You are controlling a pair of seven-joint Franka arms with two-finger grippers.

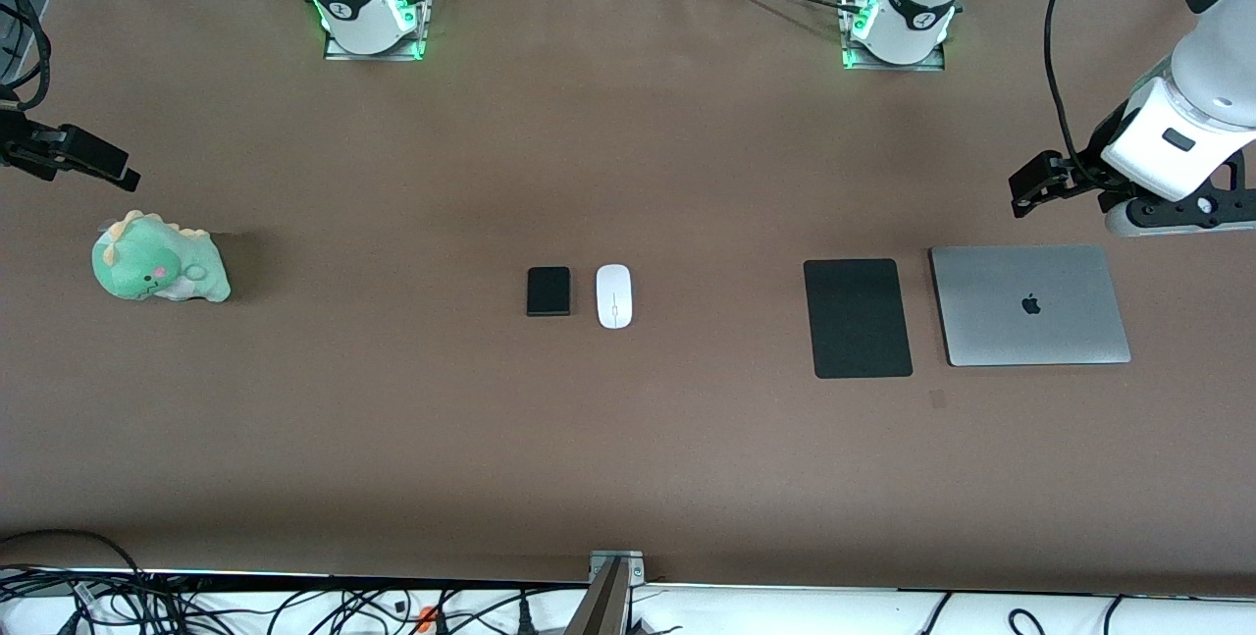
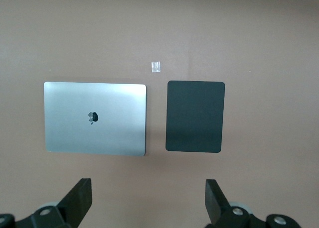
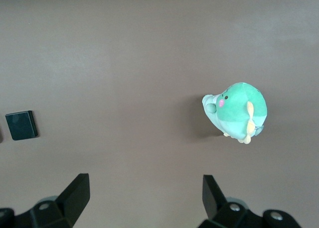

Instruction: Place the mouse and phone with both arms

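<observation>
One mouse (image 1: 613, 295) and one phone (image 1: 548, 291), side by side mid-table, just apart, phone toward the right arm's end. One mouse pad (image 1: 857, 317) beside one closed laptop (image 1: 1029, 304), toward the left arm's end. One green plush dinosaur (image 1: 157, 259) at the right arm's end. Two arms, both waiting: left gripper (image 2: 148, 203) above bare table near the laptop, fingers spread, empty; right gripper (image 3: 145, 198) above bare table near the plush, likewise spread and empty. Only in the left wrist view: small pale tape scrap (image 2: 156, 66) by the pad. Mouse only in the front view.
</observation>
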